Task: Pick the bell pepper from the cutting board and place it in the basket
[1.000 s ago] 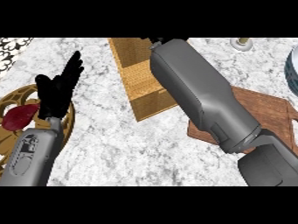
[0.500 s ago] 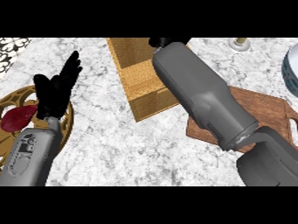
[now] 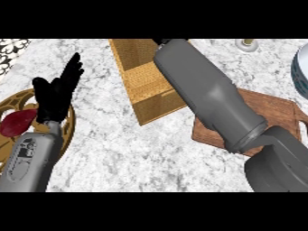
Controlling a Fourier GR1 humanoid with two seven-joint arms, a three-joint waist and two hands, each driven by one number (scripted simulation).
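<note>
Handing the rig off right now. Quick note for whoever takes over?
Left hand: open, fingers up, resting at the view's left.
Right hand: almost wholly cut off at the top edge, beyond the basket; grip cannot be judged. Its forearm crosses the cutting board.
Bell pepper: not visible; the board's uncovered part is bare.
Done: pickup likely, unconfirmed.
Left: confirm the pepper, then place it in the basket.
</note>
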